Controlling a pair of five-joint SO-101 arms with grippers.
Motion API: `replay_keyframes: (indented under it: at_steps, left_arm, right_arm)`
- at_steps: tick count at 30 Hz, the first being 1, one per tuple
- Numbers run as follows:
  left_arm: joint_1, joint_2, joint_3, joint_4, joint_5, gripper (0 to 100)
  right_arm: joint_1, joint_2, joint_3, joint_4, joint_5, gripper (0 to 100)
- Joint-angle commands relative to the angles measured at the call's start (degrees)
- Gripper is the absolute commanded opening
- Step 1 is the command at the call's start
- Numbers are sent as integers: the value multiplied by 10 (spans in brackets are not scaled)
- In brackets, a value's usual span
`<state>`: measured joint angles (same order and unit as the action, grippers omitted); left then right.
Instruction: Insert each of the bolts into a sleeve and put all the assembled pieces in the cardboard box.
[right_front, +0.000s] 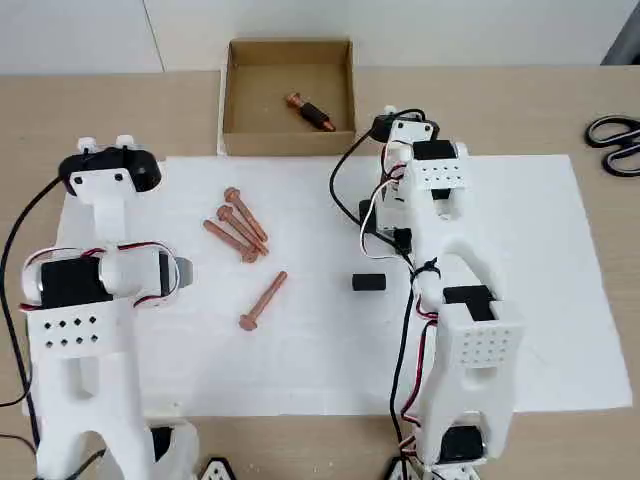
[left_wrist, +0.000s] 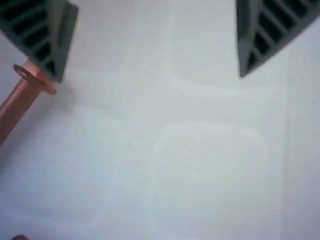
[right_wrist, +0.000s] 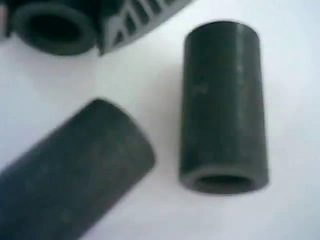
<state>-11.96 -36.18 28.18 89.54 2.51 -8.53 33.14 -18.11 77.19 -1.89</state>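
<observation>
Copper and black: one assembled piece (right_front: 310, 111), a bolt seated in a sleeve, lies inside the cardboard box (right_front: 236, 100) at the far side of the wooden worktop (right_front: 90, 110). A white sheet (right_front: 520, 250) is spread in front of the box and carries four loose bolts. Three of them form a cluster (right_front: 238, 224) just forward of the box's left corner, and a fourth bolt (right_front: 262, 300) lies alone, farther from the box. A single black sleeve (right_front: 368, 282) lies forward of the box's right side, just beside the right arm (right_front: 440, 175). The left arm (right_front: 100, 270) stands well to the left of the box. Its wrist view shows the left claw (left_wrist: 148, 74) spread wide above the sheet and gripping nothing, with a bolt head (left_wrist: 31, 75) beside one finger (left_wrist: 42, 35). The right wrist view takes in three sleeves at close range: one (right_wrist: 222, 107) lying apart from a second (right_wrist: 75, 170), and a third (right_wrist: 55, 27) between the right claw's fingers. Whether that claw is open or closed cannot be told. Scissors (right_front: 615, 140) rest on the worktop well to the right of the box
</observation>
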Motion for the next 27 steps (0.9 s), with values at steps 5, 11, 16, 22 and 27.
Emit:
replay_keyframes:
  at_steps: [5,11,16,22,27]
  left_arm:
    - [4,-12,-3,-1,2,215]
    - [4,-8,-3,0,2,215]
    - [4,-9,-3,2,2,215]
    - [4,-11,-2,3,2,215]
    - [4,-11,-2,3,2,215]
  right_arm:
    - [21,-34,-46,59,-3,5]
    - [46,-71,-86,125,25,8]
    - [57,-73,-86,148,43,46]
    - [79,-32,-86,138,47,160]
    - [80,21,-87,143,56,226]
